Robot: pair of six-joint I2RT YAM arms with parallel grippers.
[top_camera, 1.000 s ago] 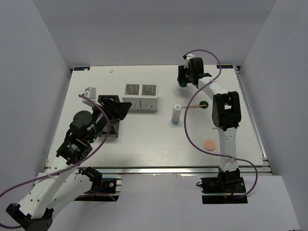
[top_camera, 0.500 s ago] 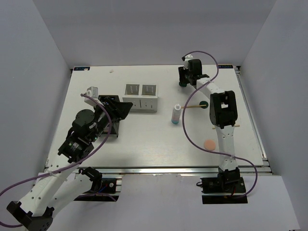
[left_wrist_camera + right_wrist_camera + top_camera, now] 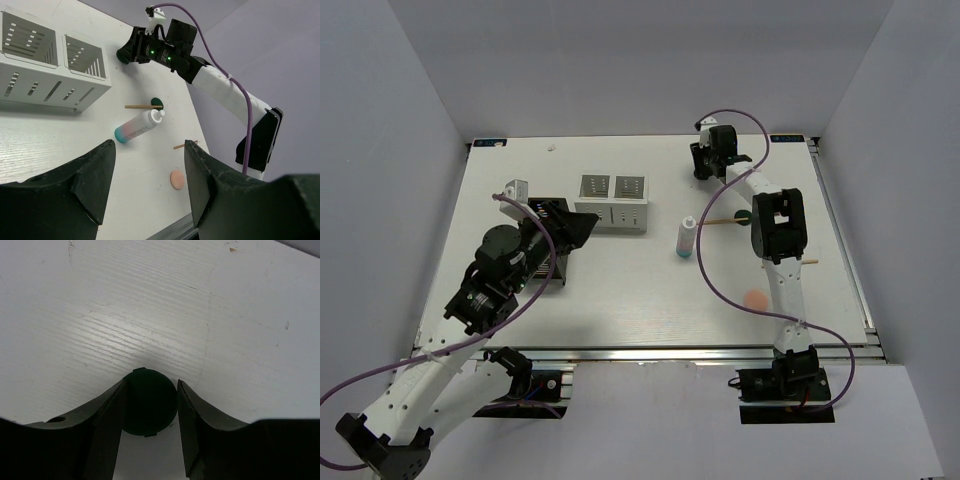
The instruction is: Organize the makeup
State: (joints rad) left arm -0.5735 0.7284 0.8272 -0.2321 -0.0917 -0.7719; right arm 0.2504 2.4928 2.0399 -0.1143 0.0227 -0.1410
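- Firstly, the dark green disc sat near the far edge of the table, at about 1 o'clock in the overhead view.
- The right gripper had its fingers closed against the disc's two sides.
- The step in hand was judged to be picking up this disc. It called for a centred pinch on the rim and a straight lift, so the thin disc would not tip out.
- A second disc lay at 5 o'clock from that gripper, beside a wooden stick. The white bottle was at 7 o'clock and a pink pad nearer the bases.
- The left gripper hung with fingers spread, holding nothing, at 9 o'clock of the white two-compartment box.
- It was not clear whether the disc had left the surface. The box contents were unreadable, and the left arm hid most of the black holder.
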